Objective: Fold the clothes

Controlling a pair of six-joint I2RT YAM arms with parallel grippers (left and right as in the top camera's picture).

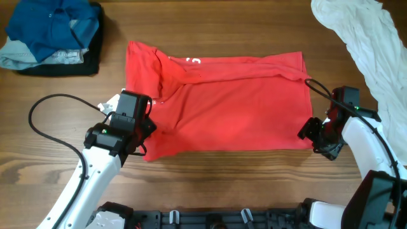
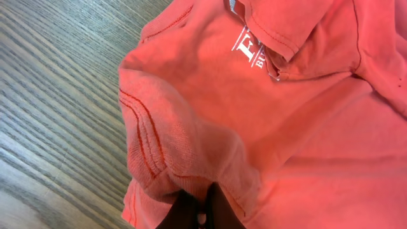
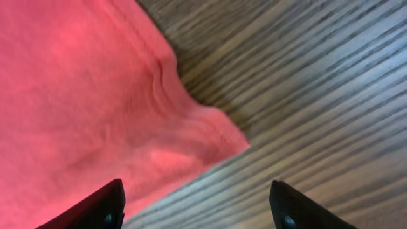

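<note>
Left fingers (image 2: pixel 184 215) tight on red T-shirt (image 2: pixel 286 140) fold

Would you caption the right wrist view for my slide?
Open fingers frame a corner of the red T-shirt on the table.

On the wooden table (image 1: pixel 222 25), a blue garment (image 1: pixel 54 25) tops a folded pile; a white garment (image 1: pixel 365 44) lies crumpled well apart.

Wooden table (image 1: pixel 241 184), red T-shirt (image 1: pixel 235 108) at centre, white garment (image 1: pixel 365 44) right, garment pile (image 1: pixel 54 32) left
</note>
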